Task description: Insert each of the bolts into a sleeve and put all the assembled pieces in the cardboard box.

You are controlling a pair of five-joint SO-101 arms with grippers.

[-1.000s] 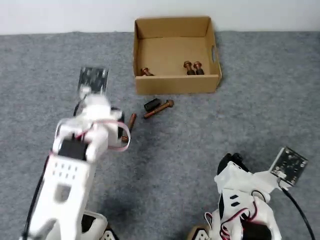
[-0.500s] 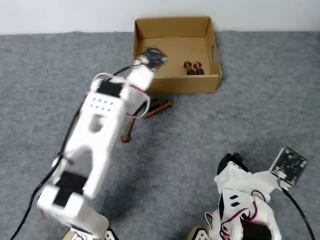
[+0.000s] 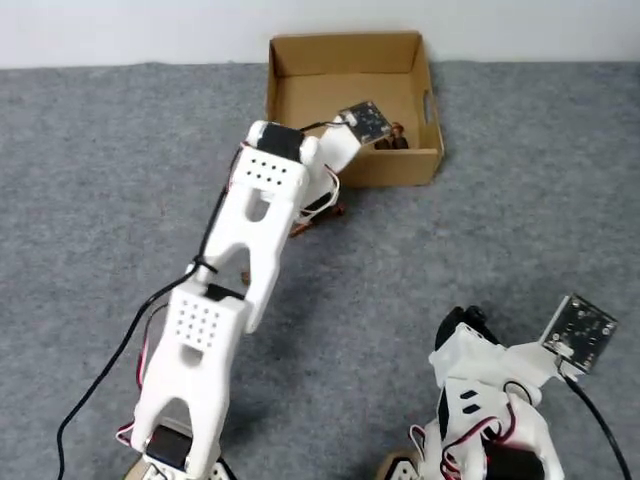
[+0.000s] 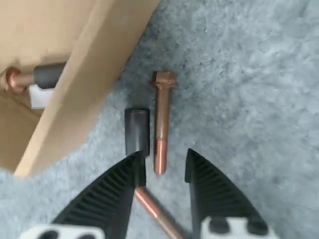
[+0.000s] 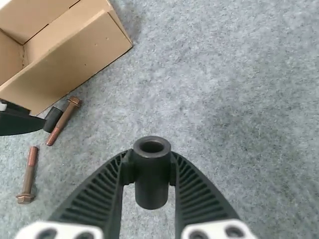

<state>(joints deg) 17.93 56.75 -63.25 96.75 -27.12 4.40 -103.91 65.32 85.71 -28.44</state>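
The left tool (image 4: 163,155) hangs with jaws partly apart and empty, low over the table just outside the box (image 4: 94,74). The threaded end of a bolt (image 4: 160,122) lies between its fingertips. A loose sleeve (image 4: 137,130) lies parallel to that bolt and just beside it, on the box side. A second bolt (image 4: 152,209) runs beneath the tool. Judgement: the jaws are lined up to grasp the bolt shank, as the bolt must be lifted before insertion.

Inside the box, an assembled piece (image 4: 35,77) lies near the front wall. The high view shows more finished pieces (image 3: 395,135) along that wall.

The right tool (image 5: 151,162) is clamped on a held sleeve (image 5: 151,191), well apart from the box, with the open bore exposed past the fingertips. Judgement: this grip leaves the bore free to receive a bolt.

The table (image 3: 520,200) has a grey carpet-like cover. A white wall (image 3: 150,30) stands behind the box.
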